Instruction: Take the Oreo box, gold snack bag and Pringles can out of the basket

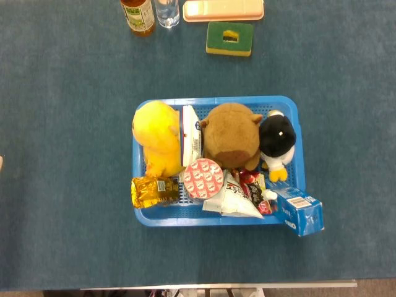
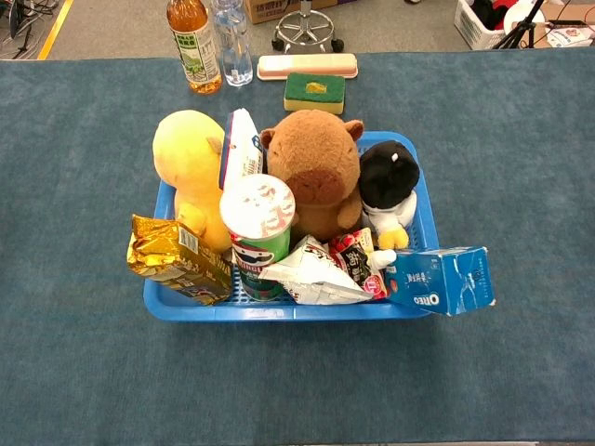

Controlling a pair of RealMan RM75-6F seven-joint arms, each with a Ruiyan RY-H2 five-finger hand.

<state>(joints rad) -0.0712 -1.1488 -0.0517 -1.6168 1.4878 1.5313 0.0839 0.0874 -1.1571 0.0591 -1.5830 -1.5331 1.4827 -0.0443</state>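
Observation:
A blue plastic basket (image 1: 291, 108) (image 2: 423, 200) sits in the middle of the blue table. The blue Oreo box (image 1: 300, 210) (image 2: 442, 280) leans over the basket's near right corner. A gold snack bag (image 1: 150, 191) (image 2: 172, 257) rests on the near left rim. The green Pringles can (image 1: 203, 179) (image 2: 257, 232) stands upright in the basket, its red-and-white lid facing up. Only a fingertip of the left hand shows, at the left edge of the head view.
The basket also holds a yellow plush (image 1: 158, 136) (image 2: 191, 163), a brown capybara plush (image 1: 230, 136) (image 2: 314, 167), a penguin plush (image 1: 277, 139) (image 2: 389, 181) and white snack packets (image 1: 232, 199). At the far edge stand a tea bottle (image 2: 193, 46), a water bottle (image 2: 231, 42), a sponge (image 2: 314, 91) and a pink case (image 2: 307, 65).

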